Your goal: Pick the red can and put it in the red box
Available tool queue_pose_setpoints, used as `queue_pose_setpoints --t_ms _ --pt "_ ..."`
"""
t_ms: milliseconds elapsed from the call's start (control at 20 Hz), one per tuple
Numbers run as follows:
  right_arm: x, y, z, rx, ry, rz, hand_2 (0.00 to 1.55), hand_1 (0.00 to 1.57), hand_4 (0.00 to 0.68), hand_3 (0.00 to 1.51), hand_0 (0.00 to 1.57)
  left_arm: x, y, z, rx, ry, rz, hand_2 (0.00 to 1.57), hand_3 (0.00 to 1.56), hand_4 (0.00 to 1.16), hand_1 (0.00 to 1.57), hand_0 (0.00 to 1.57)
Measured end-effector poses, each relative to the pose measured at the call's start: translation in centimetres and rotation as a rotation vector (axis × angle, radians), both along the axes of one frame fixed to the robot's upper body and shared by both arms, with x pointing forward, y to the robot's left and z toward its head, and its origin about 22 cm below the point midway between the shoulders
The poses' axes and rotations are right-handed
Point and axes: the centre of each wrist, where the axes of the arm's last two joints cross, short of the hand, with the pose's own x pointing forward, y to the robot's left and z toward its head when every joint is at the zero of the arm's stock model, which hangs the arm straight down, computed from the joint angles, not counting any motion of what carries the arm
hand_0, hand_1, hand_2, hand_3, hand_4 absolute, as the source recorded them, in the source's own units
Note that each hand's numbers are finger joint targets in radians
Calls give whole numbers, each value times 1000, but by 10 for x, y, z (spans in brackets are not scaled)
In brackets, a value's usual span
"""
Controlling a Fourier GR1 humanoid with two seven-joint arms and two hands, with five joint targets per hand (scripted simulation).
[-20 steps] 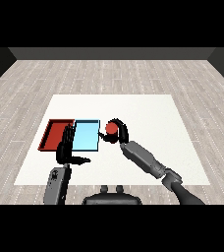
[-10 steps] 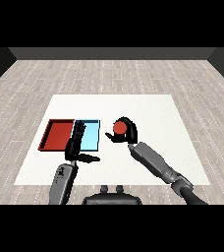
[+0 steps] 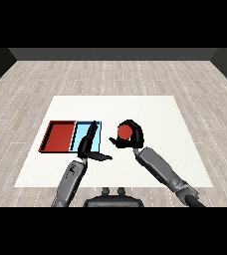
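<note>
The red can [image 3: 123, 132] sits in my right hand [image 3: 132, 138], whose fingers and thumb curl round it just right of the trays. The red tray [image 3: 60, 137] lies at the left of the table, touching the light blue tray [image 3: 80, 133] on its right. My left hand [image 3: 88, 146] hovers over the front of the light blue tray with straight fingers pointing up and the thumb sticking out to the right, holding nothing.
The white table [image 3: 155, 114] spreads wide to the right and behind the trays. Both grey forearms come in from the lower edge, the right forearm [image 3: 160, 169] slanting toward the can.
My left hand has shifted a little right, further over the light blue tray. My right hand with the can has shifted slightly right and lifted.
</note>
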Motion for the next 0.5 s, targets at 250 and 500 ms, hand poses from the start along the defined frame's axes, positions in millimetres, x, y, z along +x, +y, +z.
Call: queue_pose_setpoints --t_ms 250,500 --pt "-4 3 5 2 -34 14 1439 1445 634 1395 1445 3 -9 -14 9 45 -21 0 0 0 0 0" --pt "-5 2 7 7 -54 32 1443 1467 658 1392 1467 0 -19 -24 11 79 -28 0 0 0 0 0"
